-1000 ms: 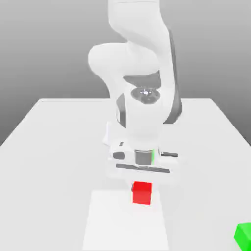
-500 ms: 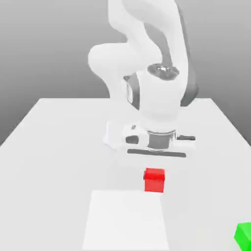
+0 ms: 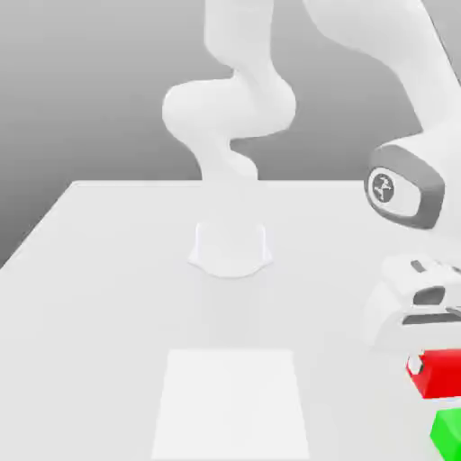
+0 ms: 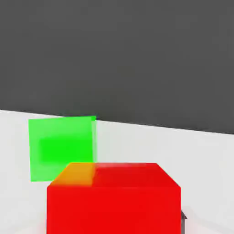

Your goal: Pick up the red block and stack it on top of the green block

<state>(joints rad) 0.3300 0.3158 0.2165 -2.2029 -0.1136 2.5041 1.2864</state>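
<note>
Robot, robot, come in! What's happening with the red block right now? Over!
Gripper shut on red block, carried in the air. Green block just below it, not yet stacked. Nothing between them.

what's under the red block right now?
In the exterior view the red block hangs gripped in the shut jaws, with the green block just below it on the table, a gap between them. The red block covers part of the green block in the hand view.

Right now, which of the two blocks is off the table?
The red block: the tool holds it in the air, just above the green block, which sits on the table by itself.
</note>
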